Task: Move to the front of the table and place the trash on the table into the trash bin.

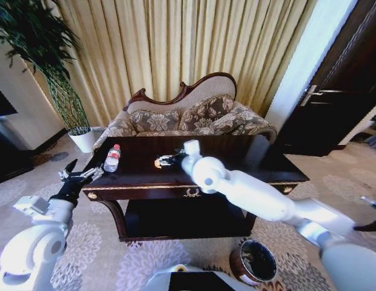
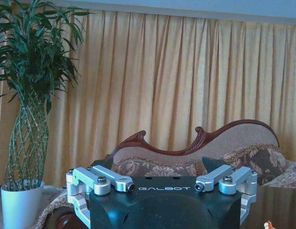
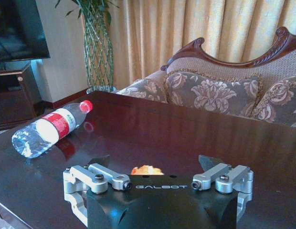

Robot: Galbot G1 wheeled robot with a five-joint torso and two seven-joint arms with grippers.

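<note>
Left hand [image 1: 79, 177] hangs spread off the tabletop's [image 1: 236, 163] nine-o'clock edge, the light, slick, crushable bottle [image 1: 112, 158] lies near it, best gripped mid-label, while the right hand [image 1: 165, 160], fingers spread, brackets a flimsy orange scrap [image 3: 146, 170]

Head looks down; wrists face the sofa [image 3: 224, 90].

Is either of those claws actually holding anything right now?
No. The right gripper is open over an orange scrap on the table; the left gripper is open beside the table's corner.
</note>
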